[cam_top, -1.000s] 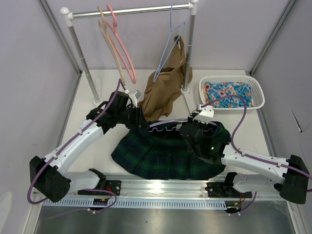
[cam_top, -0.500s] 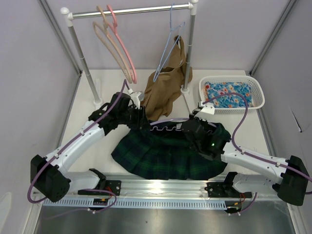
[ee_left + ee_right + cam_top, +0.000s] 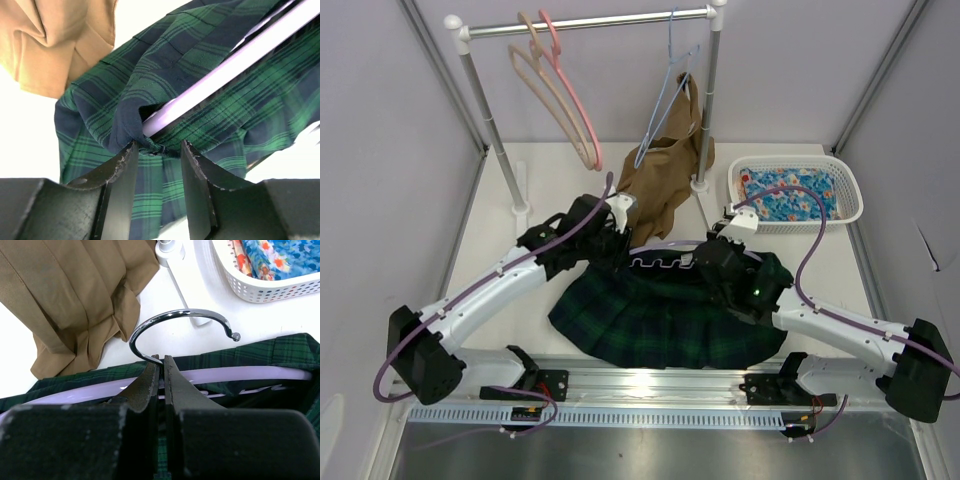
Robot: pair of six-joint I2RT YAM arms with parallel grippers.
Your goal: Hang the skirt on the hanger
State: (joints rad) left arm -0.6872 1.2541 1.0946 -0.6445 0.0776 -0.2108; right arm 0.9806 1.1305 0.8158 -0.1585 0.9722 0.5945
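Skirt (image 3: 650,325) lies spread at the middle of the table's (image 3: 550,170) near edge. Hanger (image 3: 662,263) rests along its far waistband side, one arm end tucked inside the fabric. Right gripper (image 3: 161,362) is clamped on the hanger at the base of the hook (image 3: 180,315). Left gripper (image 3: 157,146) has its jaws apart, with the waistband fold at their tips, unpinched.

You're looking at a lab robot cell, not a home: plain grey panels (image 3: 380,150) in metal framing box in a white table (image 3: 850,270). The left arm (image 3: 490,290) and right arm (image 3: 840,325) are bolted to an aluminium rail (image 3: 650,385) along the near edge, facing a small clothes rack (image 3: 590,22) at the far end.
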